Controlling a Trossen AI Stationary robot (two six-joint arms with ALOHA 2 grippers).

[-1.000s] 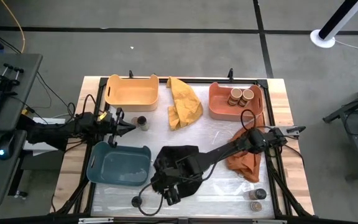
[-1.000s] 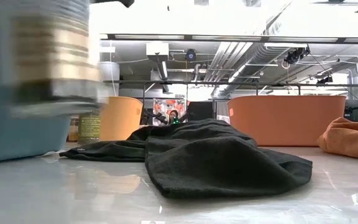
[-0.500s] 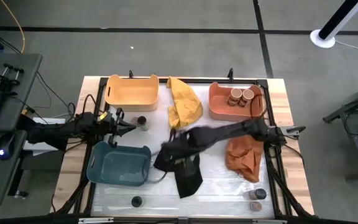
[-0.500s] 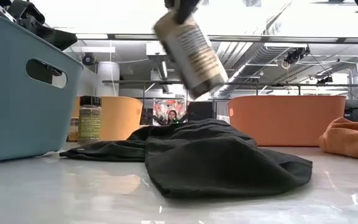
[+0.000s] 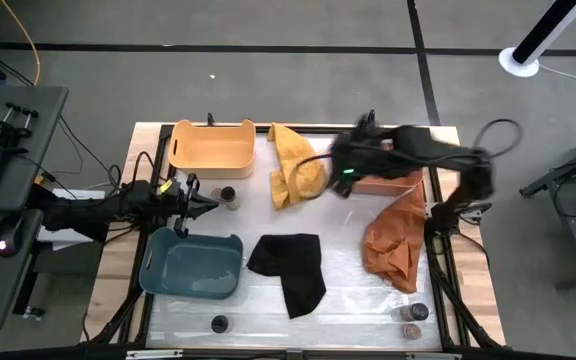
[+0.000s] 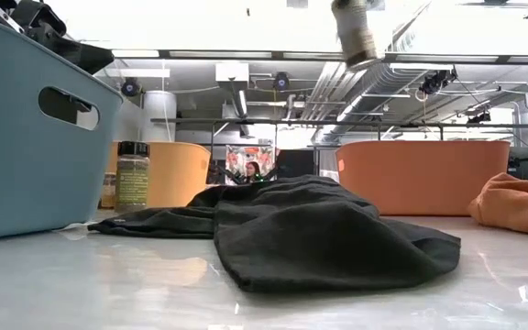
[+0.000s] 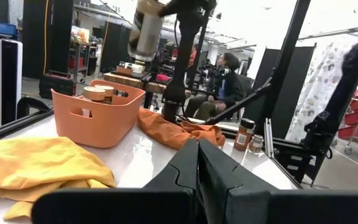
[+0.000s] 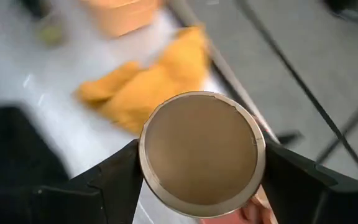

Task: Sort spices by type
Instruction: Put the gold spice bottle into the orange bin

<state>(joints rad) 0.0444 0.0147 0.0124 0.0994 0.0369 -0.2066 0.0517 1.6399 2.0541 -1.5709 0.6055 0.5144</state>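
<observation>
My right gripper (image 5: pixel 346 165) is high above the table at the coral tray's (image 5: pixel 408 182) left edge, shut on a spice jar (image 8: pixel 199 152). The left wrist view also shows that jar (image 7: pixel 146 31), raised over the tray. Two tan-lidded jars (image 7: pixel 99 93) stand inside the tray. My left gripper (image 5: pixel 206 203) is shut and hovers beside a dark-lidded jar (image 5: pixel 228 197) standing near the yellow tray (image 5: pixel 211 148). Another jar (image 5: pixel 219 323) stands at the near edge, and two jars (image 5: pixel 414 320) stand at the near right corner. My right gripper pinches the jar between its two fingers (image 8: pixel 104 180), one on each side of the jar's wall (image 8: pixel 144 155), at its upper end. A round tan end face points at the wrist camera. The jar hangs below the fingers, lifted clear and slightly tilted (image 6: pixel 356 32).
A blue tray (image 5: pixel 190 265) sits at the near left. A black cloth (image 5: pixel 290 268) lies mid-table, a yellow cloth (image 5: pixel 296 165) between the far trays, and a rust-orange cloth (image 5: pixel 393 245) below the coral tray. People sit in the room beyond the table.
My right gripper has risen from the near edge beside the blue tray and swung fast toward the far right, over the black cloth to the coral tray. It has stayed shut on the jar, which has been lifted well clear of the table.
</observation>
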